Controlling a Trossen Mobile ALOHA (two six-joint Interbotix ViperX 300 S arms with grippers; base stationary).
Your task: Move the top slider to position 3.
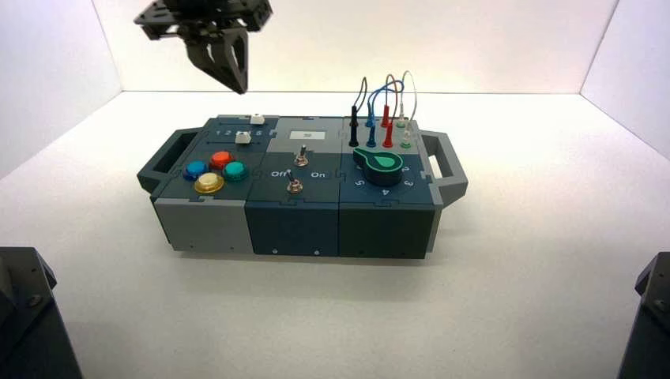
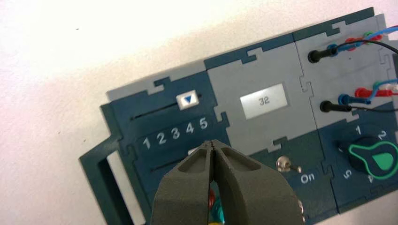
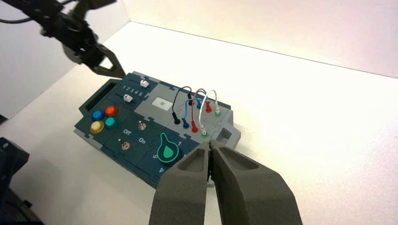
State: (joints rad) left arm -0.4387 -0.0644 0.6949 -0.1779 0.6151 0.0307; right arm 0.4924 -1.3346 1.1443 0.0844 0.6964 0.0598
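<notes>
On the pale table, the closed left claw hangs above the box.

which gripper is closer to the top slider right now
The left. The left gripper hovers just above the box's far left part, beside the top slider. The right gripper is away on the robot's right, nearer the green dial's side.

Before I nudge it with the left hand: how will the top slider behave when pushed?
The top slider likely glides only along its straight slot. Being a small block, it probably offers little grip and may slip off a fingertip.
</notes>
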